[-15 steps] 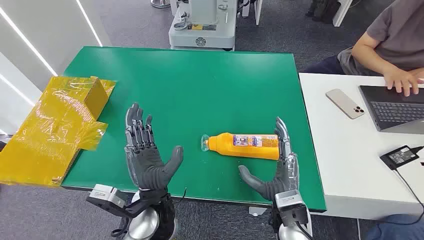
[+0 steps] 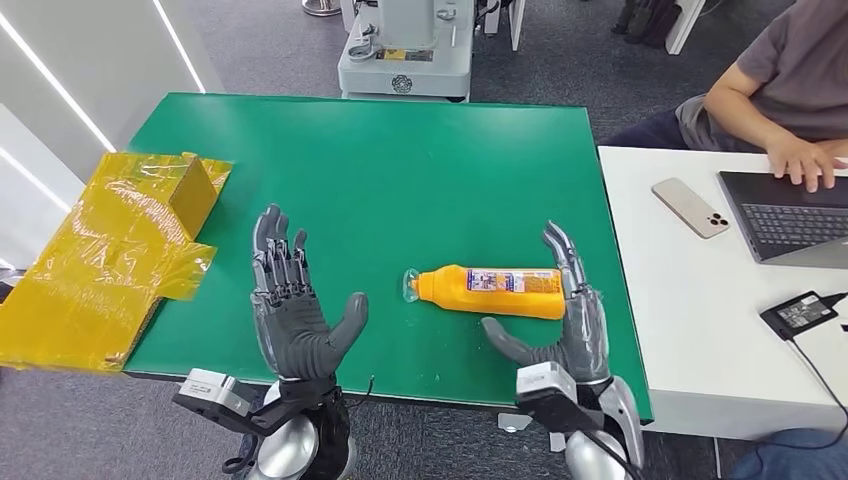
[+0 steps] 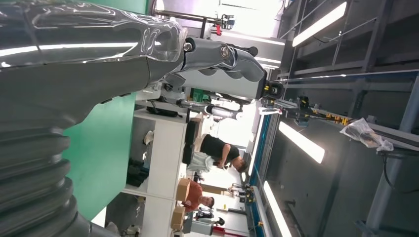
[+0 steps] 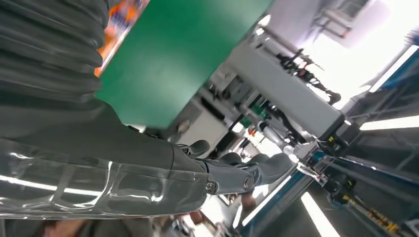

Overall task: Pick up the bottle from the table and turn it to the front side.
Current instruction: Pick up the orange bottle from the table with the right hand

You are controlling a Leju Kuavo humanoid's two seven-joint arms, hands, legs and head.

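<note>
One bottle (image 2: 490, 291), two hands (image 2: 297, 305)

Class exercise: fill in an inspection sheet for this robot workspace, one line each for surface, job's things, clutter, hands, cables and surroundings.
Surface: green rectangular table top, flat, mostly bare.
Job's things: orange plastic bottle with a printed label lying on its side, clear cap end toward the left robot hand, its base end next to the right robot hand's fingers.
Clutter: crumpled yellow plastic-wrapped packaging overhanging the table's left edge.
Hands: left robot hand open, fingers up, apart from the bottle; right robot hand open beside the bottle's base, not gripping.
Cables: black power adapter with cord on the white desk.
Surroundings: seated person typing on a laptop; phone; grey machine base.
</note>
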